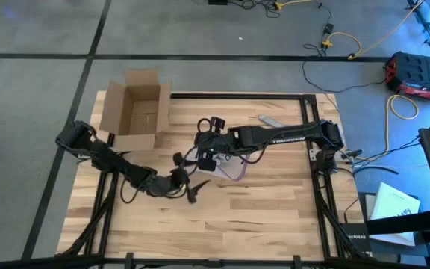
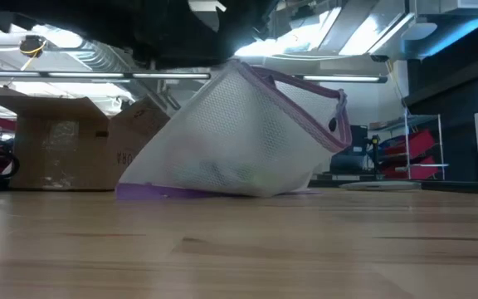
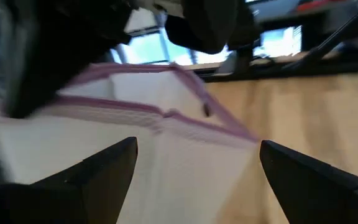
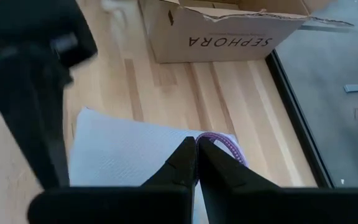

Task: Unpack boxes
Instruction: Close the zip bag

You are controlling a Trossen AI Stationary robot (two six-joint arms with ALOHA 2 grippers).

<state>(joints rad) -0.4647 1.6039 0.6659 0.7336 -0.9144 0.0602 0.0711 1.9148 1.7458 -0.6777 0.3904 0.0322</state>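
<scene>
The right gripper (image 4: 196, 163) hangs over the middle of the wooden surface (image 1: 275, 217), its two fingers pressed together on the purple zip edge of a white mesh bag (image 4: 129, 155); in the low view the bag (image 2: 239, 137) is pulled up into a tent shape beneath that gripper, with its lower edge lying on the surface. The left gripper (image 3: 194, 165) sits just beside the bag on the side away from the right arm, well above the surface, its fingers (image 3: 98, 171) spread wide apart with the bag's pale wall and purple edge directly ahead between them; whether they touch the bag cannot be told. The box (image 1: 136, 112), brown cardboard with its flaps standing open, rests at the far corner of the surface on the left arm's side, well apart from both grippers; from the right gripper it lies ahead past the bag, its side reading "SEPHORA". A small grey tool (image 1: 273, 121) lies near the far edge, beside the right arm.
</scene>
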